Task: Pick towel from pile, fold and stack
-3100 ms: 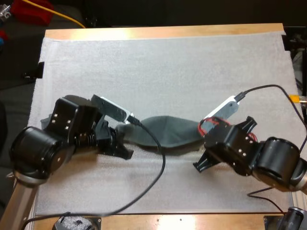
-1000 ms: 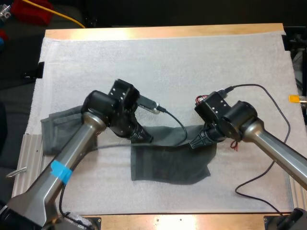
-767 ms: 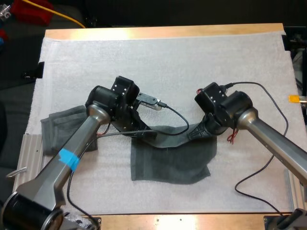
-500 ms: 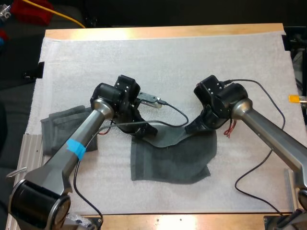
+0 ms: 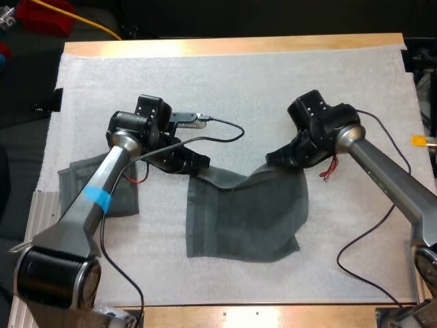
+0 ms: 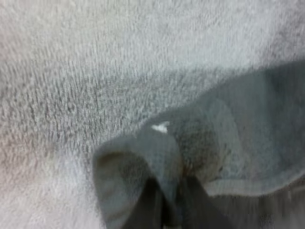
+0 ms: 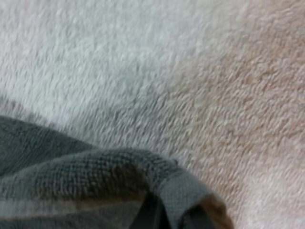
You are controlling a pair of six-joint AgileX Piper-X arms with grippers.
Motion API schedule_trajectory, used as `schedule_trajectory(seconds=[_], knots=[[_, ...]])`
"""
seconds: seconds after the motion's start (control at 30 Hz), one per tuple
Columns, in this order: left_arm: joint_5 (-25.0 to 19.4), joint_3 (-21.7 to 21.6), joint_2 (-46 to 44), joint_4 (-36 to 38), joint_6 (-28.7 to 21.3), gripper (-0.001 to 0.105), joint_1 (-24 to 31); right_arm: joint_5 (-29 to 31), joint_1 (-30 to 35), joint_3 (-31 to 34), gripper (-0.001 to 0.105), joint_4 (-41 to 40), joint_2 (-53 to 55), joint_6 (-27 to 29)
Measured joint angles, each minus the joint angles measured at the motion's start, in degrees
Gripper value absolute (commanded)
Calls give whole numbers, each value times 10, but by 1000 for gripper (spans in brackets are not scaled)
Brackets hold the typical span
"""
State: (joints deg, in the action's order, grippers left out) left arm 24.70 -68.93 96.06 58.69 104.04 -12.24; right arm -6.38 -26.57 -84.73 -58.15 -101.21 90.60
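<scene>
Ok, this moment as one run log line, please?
left gripper: shut on towel; right gripper: shut on towel; towel: far corners raised

High view: looked almost straight down from above the table, far enough to take in the whole mat [image 5: 239, 82] | my left wrist view: faced down, very close over the towel [image 5: 249, 219] at its far left corner | my right wrist view: sat equally close, far right corner | all three shared: towel and mat
</scene>
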Motion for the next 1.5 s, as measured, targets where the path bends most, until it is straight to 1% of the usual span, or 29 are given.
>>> schedule_trajectory(seconds=[0.2, 0.43, 0.5, 0.53, 0.6, 0.63, 0.67, 0.7, 0.73, 0.77, 0.87, 0.97, 1.03, 1.1, 1.23, 1.37, 1.5], knots=[[6, 0, 36, -13, 15, 0, 2, -30, 23, 0, 1, 33, -15, -32], [20, 0, 39, -74, 66, 0, 14, -64, 37, 0, 1, 77, -36, -77], [22, 0, 39, -84, 71, 3, 24, -68, 40, 0, 1, 91, -40, -95], [23, 0, 39, -89, 73, 8, 28, -69, 40, 0, 2, 98, -41, -102], [26, 0, 39, -99, 76, 24, 36, -71, 40, 0, 7, 114, -40, -117], [29, 0, 39, -101, 79, 37, 40, -71, 40, 0, 12, 122, -40, -122], [30, 0, 39, -104, 81, 54, 42, -72, 40, 0, 19, 132, -40, -125], [30, 0, 39, -108, 84, 65, 45, -73, 40, 0, 23, 140, -40, -131], [31, 0, 39, -112, 85, 73, 48, -72, 40, 0, 30, 148, -40, -139], [31, 0, 39, -115, 86, 73, 50, -72, 40, 0, 38, 155, -40, -145], [39, 0, 39, -127, 92, 65, 55, -72, 40, 0, 58, 181, -40, -153], [66, -5, 39, -128, 94, 66, 58, -72, 40, 0, 70, 202, -40, -154], [81, -7, 38, -129, 94, 68, 59, -74, 40, 0, 72, 201, -39, -149], [83, -7, 30, -128, 91, 70, 59, -74, 40, 0, 71, 201, -38, -134], [83, -7, 0, -123, 75, 70, 59, -73, 40, 0, 71, 189, -19, -96], [83, -7, -37, -121, 68, 70, 59, -51, 40, 0, 71, 164, 10, -78], [83, -7, -70, -103, 62, 70, 59, -31, 40, 0, 71, 131, 36, -52]])
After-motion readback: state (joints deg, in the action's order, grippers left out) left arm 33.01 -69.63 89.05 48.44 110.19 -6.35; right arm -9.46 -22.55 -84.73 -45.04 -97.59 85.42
